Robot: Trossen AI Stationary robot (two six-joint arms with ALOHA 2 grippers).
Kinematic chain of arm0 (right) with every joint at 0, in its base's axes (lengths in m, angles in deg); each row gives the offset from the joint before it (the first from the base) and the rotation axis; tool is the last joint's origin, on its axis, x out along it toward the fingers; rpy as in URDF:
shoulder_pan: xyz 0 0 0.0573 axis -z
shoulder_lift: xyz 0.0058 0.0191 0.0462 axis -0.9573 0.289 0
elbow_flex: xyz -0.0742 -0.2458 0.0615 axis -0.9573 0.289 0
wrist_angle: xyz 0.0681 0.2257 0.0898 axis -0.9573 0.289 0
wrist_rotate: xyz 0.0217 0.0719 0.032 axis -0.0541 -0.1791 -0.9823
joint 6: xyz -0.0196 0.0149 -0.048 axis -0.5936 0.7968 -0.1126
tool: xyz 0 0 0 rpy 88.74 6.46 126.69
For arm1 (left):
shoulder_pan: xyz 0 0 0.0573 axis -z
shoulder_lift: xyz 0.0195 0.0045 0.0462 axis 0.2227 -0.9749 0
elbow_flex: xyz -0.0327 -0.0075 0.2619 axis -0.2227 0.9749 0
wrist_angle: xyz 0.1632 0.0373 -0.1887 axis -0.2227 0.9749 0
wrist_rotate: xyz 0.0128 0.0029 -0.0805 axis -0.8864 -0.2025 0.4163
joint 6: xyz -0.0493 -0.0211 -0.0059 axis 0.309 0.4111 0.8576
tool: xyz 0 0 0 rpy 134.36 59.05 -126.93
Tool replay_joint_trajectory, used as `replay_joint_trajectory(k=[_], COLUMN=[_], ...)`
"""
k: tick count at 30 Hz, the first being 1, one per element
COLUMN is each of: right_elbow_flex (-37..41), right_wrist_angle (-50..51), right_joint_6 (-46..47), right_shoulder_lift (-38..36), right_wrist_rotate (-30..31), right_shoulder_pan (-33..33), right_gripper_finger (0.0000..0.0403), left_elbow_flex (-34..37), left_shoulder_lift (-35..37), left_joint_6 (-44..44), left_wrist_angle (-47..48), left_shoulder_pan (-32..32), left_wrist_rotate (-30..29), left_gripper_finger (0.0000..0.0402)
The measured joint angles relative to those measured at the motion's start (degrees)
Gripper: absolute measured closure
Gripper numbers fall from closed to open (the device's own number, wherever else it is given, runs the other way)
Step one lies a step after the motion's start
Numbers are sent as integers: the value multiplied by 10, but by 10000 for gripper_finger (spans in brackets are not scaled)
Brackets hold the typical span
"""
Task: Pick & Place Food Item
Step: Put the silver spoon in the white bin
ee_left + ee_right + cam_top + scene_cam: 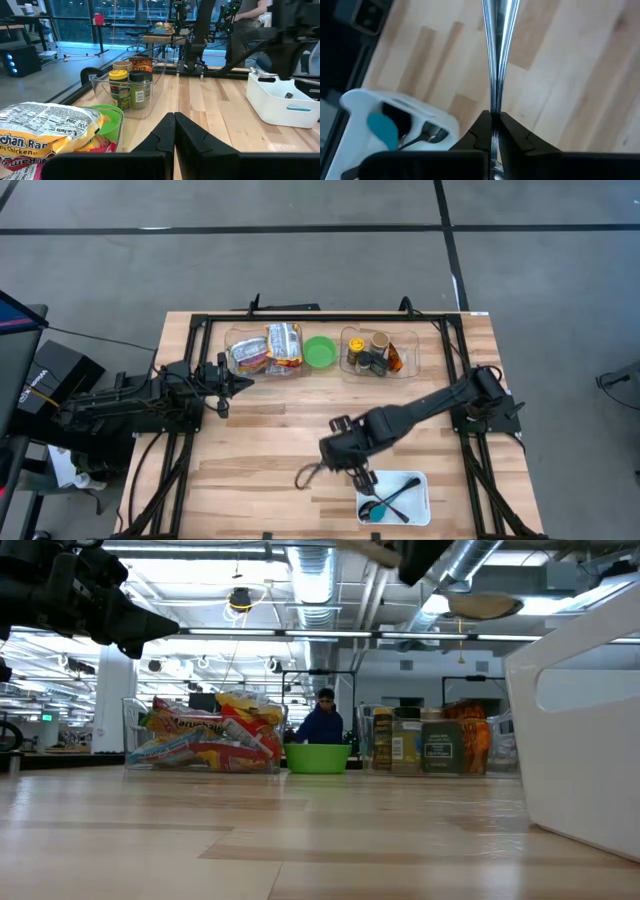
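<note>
My right gripper [335, 463] is above the table's near middle, just left of a white tray [420, 515]. It is shut on a shiny metal utensil [499, 45] whose free end [303, 476] reaches toward the table's left. My left gripper [174, 122] is shut and empty, held over the table's left part [235, 380] beside a clear bin of ramen packets [265, 350]. A green bowl [320, 351] stands between that bin and a clear bin of spice jars [378, 353]. My right gripper pinches the utensil's thin metal handle [494, 107] between its two fingers. The fingers point down across the handle, which sticks out sideways from them. The utensil is clear of the wooden table top; its far end is out of the wrist view.
The white tray holds a teal spoon [382, 125] and dark and metal utensils [395, 498]. The two bins and the bowl line the table's far edge. Black frame rails run along the table's left, right and far sides. A person sits in the room beyond [322, 720].
</note>
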State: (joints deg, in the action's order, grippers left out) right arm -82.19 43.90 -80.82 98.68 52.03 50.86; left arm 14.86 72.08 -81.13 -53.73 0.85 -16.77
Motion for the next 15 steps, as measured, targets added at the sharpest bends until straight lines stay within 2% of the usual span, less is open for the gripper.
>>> replay_joint_trajectory(k=[5,11,15], right_elbow_flex=[0,0,0], right_wrist_angle=[19,55,76], right_joint_6=[-1,94,113], right_shoulder_lift=[0,0,0], right_wrist_rotate=[19,25,25], right_shoulder_pan=[-36,-64,-89], right_gripper_finger=[385,384,389], left_elbow_flex=[0,0,0], left_shoulder_lift=[0,0,0], left_joint_6=[0,0,0], left_wrist_angle=[0,0,0], left_shoulder_pan=[0,0,0], left_wrist_rotate=[0,0,0], left_gripper_finger=[401,401,401])
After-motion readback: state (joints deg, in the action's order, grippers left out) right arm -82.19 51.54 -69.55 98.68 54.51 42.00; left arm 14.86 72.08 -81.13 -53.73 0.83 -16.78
